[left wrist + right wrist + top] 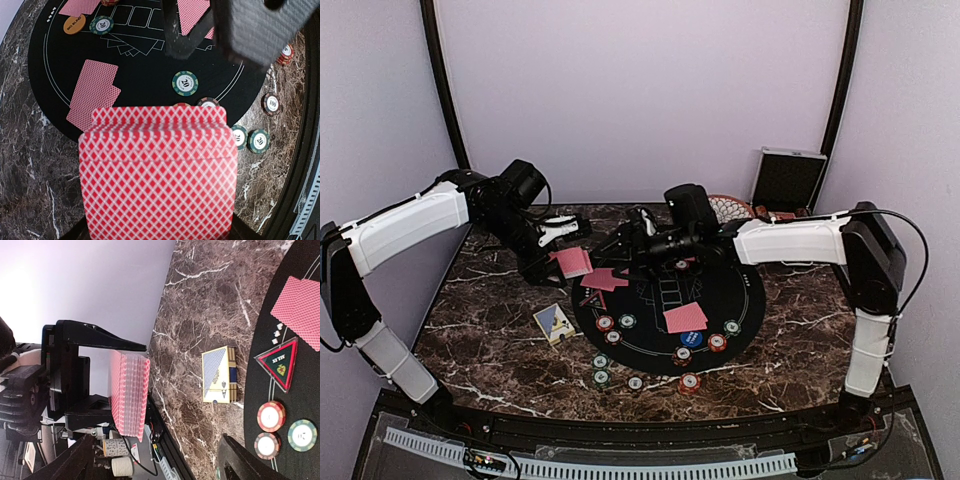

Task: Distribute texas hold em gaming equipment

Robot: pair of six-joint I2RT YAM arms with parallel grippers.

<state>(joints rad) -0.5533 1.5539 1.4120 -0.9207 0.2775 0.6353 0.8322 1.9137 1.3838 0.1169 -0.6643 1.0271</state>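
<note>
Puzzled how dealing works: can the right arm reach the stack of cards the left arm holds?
Probably yes. The right arm has its jaws open close beside the stack of cards, which the left arm holds clear of the table; nothing seems between them.

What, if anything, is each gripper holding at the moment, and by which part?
The left gripper holds the deck of red-backed cards by its opposite side edges, jaws closed on it. The right gripper holds nothing; its jaws stand open.

Lighting's soft and even, hardly any shadows on the worktop [500, 340], but the card deck [157, 175] right up at the left wrist lens is blurry and the wall [60, 280] looks blown out.
</note>
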